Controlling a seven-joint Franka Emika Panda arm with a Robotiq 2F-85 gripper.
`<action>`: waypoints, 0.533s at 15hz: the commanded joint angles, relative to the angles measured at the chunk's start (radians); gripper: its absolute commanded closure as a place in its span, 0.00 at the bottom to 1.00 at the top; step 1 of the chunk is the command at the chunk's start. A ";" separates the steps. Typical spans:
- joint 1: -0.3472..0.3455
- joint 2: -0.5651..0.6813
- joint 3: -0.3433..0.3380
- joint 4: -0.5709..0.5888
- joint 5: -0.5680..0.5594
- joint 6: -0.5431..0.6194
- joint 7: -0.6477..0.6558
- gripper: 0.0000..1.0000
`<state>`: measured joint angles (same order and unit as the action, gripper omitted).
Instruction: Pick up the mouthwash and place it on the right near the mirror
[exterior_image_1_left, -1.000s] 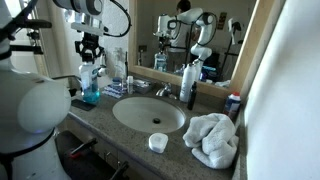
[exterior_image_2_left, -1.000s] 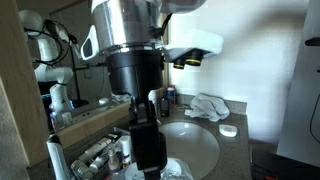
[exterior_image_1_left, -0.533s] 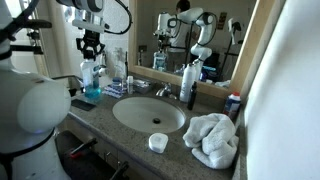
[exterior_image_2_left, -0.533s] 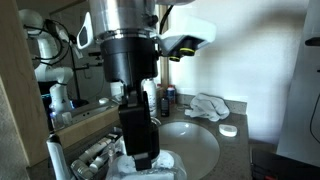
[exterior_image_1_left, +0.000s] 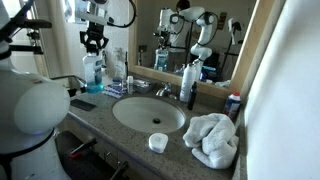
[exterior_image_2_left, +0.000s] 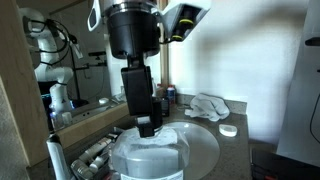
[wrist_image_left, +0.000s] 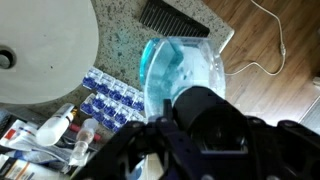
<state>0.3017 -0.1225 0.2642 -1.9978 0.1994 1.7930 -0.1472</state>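
Note:
The mouthwash (exterior_image_1_left: 92, 72), a clear bottle of blue liquid, hangs above the left end of the counter. My gripper (exterior_image_1_left: 94, 44) is shut on its top. In an exterior view the gripper (exterior_image_2_left: 148, 124) fills the foreground, with the bottle's shoulder (exterior_image_2_left: 150, 158) below it. In the wrist view I look down on the blue bottle (wrist_image_left: 170, 72); the gripper (wrist_image_left: 195, 120) hides its cap. The mirror (exterior_image_1_left: 225, 45), with its tan wooden frame, runs along the back wall.
The sink basin (exterior_image_1_left: 148, 113) is in the middle of the counter, with the faucet (exterior_image_1_left: 163, 90) behind it. A slim dark bottle (exterior_image_1_left: 192, 95), a red-and-blue can (exterior_image_1_left: 233, 103), a white towel (exterior_image_1_left: 212, 138) and a small white case (exterior_image_1_left: 157, 142) stand to the right. A black comb (wrist_image_left: 172, 17) lies below.
My gripper has risen with the mouthwash in it. The bottle has lifted off the counter and hangs higher now.

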 joint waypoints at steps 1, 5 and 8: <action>-0.029 -0.067 -0.019 0.026 0.004 -0.078 0.051 0.76; -0.065 -0.116 -0.058 0.022 0.000 -0.111 0.069 0.76; -0.098 -0.143 -0.095 0.018 -0.001 -0.138 0.062 0.76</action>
<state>0.2334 -0.2264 0.1938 -1.9842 0.1989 1.6991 -0.1053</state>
